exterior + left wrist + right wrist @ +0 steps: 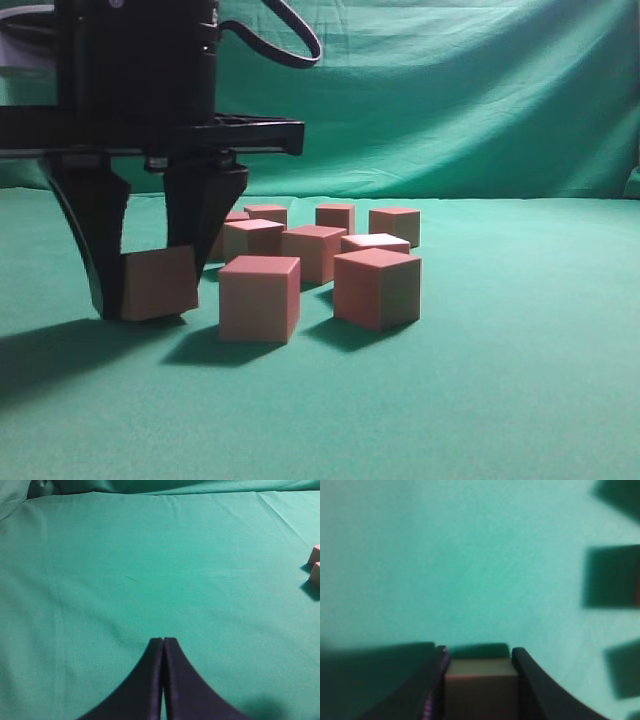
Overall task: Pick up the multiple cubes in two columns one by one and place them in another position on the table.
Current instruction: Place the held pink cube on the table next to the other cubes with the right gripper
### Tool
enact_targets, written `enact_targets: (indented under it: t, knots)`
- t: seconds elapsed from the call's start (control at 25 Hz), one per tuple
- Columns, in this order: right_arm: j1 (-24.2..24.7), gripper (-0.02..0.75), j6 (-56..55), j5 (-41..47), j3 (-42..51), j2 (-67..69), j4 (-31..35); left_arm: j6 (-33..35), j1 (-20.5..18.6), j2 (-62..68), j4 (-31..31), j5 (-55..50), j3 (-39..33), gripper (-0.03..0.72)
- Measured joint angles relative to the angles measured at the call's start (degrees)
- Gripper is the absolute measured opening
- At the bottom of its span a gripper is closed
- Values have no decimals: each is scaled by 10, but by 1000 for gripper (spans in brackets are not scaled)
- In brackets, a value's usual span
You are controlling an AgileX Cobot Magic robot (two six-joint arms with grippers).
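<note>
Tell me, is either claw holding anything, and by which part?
The right gripper holds one cube by two opposite side faces, low on the table. The left gripper is shut, empty.

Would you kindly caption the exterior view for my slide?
Right gripper holds one cube on the green table, beside the remaining cubes.

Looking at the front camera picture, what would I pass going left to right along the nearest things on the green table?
Gripper clamping a cube → lone front cube → front cube turned corner-on → bare green table.
</note>
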State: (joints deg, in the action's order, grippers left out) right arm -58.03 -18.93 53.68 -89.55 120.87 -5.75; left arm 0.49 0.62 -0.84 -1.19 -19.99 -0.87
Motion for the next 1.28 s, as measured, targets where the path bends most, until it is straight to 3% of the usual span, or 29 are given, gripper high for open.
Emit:
enact_targets:
  t: [1.2,1.28]
  knots:
    - [0,264,16,0,0,0,-1,0,0,0,0,0,0,0]
    - [0,342,16,0,0,0,-1,0,0,0,0,0,0,0]
